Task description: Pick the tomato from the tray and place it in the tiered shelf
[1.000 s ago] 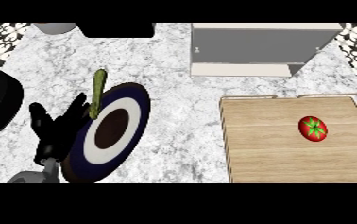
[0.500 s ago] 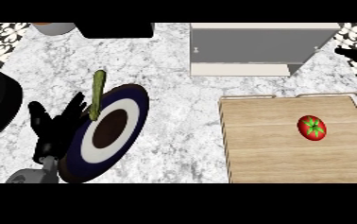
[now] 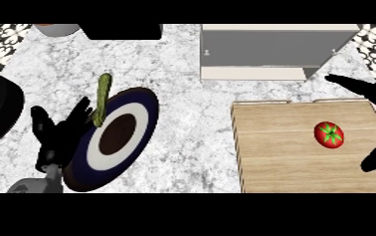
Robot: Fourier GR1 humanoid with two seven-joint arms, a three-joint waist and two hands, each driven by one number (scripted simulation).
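Bright, even light across counter [image 3: 183, 80]. Soft shadow along tray [image 3: 294, 125] left edge (light seems overhead); darker patch by tiered shelf [image 3: 264, 46] at 2 o'clock. Plate [image 3: 143, 105] stretched at 8 o'clock.

on your left you'll see a round plate [image 3: 137, 124], dark blue at the rim with a white ring and a brown centre, tilted up over the white and grey marbled counter [image 3: 183, 85]. a slim green vegetable [image 3: 103, 96] stands along the plate's upper left rim, touching it. at the top left edge you have part of a grey round vessel [image 3: 57, 29], and just beside it a black block [image 3: 123, 31]. a dark rounded shape [image 3: 7, 106] cuts in at the far left edge.
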